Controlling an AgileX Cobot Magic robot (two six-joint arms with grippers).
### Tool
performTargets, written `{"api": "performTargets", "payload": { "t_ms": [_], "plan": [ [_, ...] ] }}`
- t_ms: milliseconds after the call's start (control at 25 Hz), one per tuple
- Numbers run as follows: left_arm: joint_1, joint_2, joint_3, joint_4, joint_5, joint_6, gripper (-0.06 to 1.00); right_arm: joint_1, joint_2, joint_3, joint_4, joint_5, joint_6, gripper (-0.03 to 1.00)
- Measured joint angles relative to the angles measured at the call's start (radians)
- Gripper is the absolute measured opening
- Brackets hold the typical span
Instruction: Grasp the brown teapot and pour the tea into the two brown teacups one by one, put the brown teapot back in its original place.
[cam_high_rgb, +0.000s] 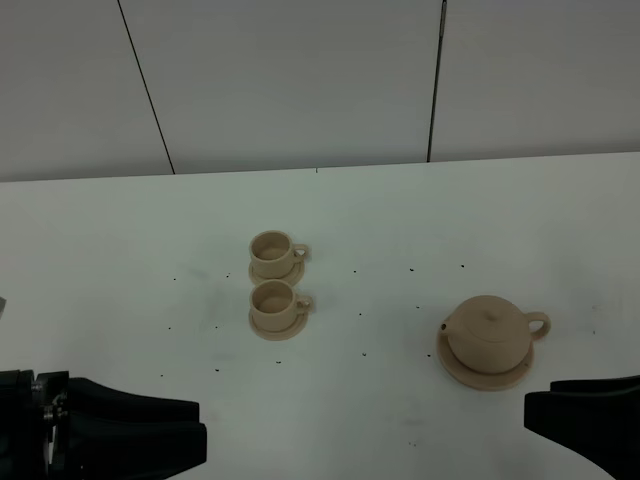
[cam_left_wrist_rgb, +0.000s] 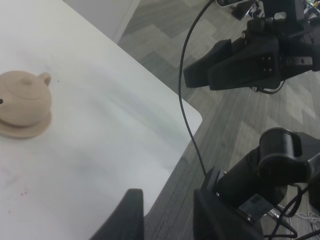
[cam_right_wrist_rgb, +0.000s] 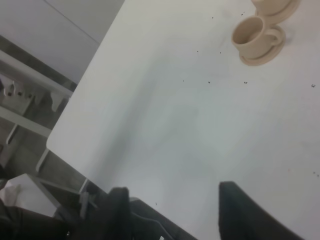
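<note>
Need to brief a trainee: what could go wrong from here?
The two small tan teacups sit close together, so pouring into one could splash or bump the other. The squat tan teapot has a slim loop handle; a slipped grasp by the open right gripper might drag it off its flat saucer.

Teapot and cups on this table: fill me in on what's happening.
Nothing is being handled right now. The teapot sits on its saucer toward the right, untouched. The two cups stand on small saucers near the middle of the table, one behind the other. The left claw and right claw are open and empty at the near side.
</note>
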Motion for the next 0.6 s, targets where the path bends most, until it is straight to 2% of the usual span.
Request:
{"api": "performTargets", "payload": {
  "t_ms": [600],
  "plan": [
    [0.000,0.000,0.000,0.000,-0.004,0.000,0.31,0.000,0.000,0.000,0.000,0.001,0.000,0.40]
  ]
}}
